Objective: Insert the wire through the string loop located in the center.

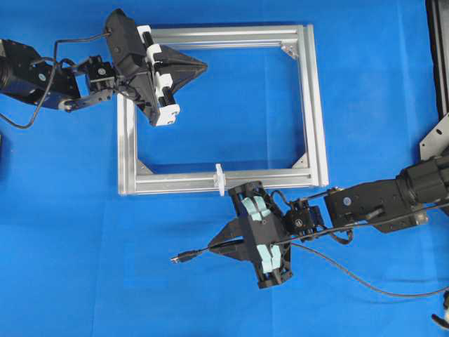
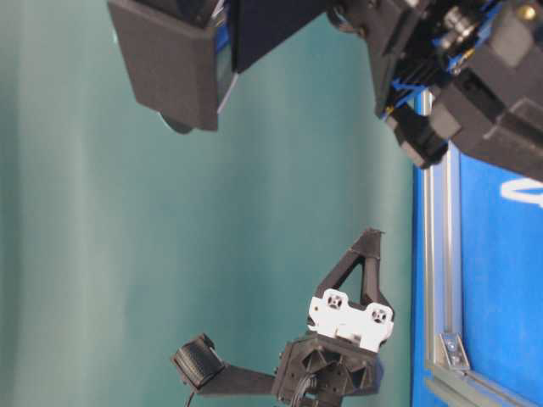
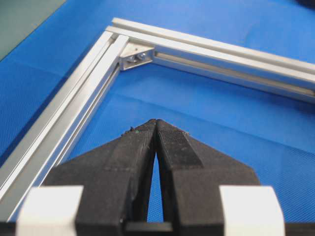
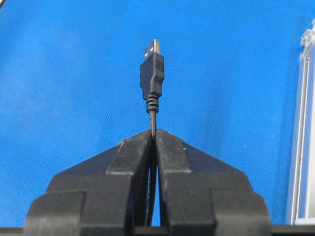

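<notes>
My right gripper [image 1: 212, 247] [image 4: 153, 132] is shut on the wire [image 1: 351, 275], a thin black cable. Its dark connector plug [image 4: 151, 73] [image 1: 184, 257] with a metallic tip sticks out a short way past the fingertips, pointing left over the blue mat. The tiny white string loop [image 1: 219, 179] stands on the near bar of the silver frame [image 1: 316, 112], just above and right of the gripper tip. My left gripper [image 1: 203, 67] [image 3: 156, 121] is shut on nothing, hovering inside the frame's top left corner.
A corner bracket [image 3: 137, 55] sits ahead of the left gripper. The frame bar's edge [image 4: 301, 147] runs along the right of the right wrist view. The wire trails right across the mat toward the table's right edge.
</notes>
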Robot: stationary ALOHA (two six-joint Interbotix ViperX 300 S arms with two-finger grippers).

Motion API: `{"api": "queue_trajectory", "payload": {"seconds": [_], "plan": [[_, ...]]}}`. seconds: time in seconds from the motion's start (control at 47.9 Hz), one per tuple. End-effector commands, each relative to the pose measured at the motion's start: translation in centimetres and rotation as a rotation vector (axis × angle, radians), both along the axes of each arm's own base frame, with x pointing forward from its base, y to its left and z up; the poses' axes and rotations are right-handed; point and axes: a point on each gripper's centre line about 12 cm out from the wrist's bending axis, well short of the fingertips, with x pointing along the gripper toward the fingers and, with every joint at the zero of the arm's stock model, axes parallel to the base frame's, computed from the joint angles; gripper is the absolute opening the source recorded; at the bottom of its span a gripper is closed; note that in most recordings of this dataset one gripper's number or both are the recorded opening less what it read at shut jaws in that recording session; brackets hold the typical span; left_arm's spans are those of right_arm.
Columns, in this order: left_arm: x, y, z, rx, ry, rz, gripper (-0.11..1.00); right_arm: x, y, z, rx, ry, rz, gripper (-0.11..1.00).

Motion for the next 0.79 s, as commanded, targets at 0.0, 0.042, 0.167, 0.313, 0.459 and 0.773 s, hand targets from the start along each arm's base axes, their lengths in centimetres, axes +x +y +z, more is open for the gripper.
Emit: {"api": "queue_trajectory", "payload": {"seconds": [0.0, 0.042, 0.167, 0.313, 0.459, 0.773], "plan": [[0.13, -0.05, 1.35, 0.014, -0.037, -0.004, 0.0, 0.28, 0.16, 1.84, 0.011, -0.05, 0.004, -0.02], [0.13, -0.05, 1.35, 0.014, -0.037, -0.004, 0.0, 0.28, 0.16, 1.84, 0.012, -0.049, 0.003, -0.02], [0.13, -0.05, 1.35, 0.014, -0.037, -0.004, 0.0, 0.24, 0.14, 1.8, 0.012, -0.048, 0.003, -0.02], [0.13, -0.05, 1.35, 0.014, -0.037, -0.004, 0.0, 0.08, 0.1, 1.73, 0.011, -0.045, 0.003, -0.02], [0.12, 0.01, 1.35, 0.014, -0.037, -0.003, 0.0, -0.01, 0.06, 1.78, 0.013, -0.049, 0.002, -0.02], [0.13, -0.05, 1.35, 0.016, -0.037, -0.004, 0.0, 0.0, 0.07, 1.8, 0.012, -0.051, 0.003, -0.02]]}}
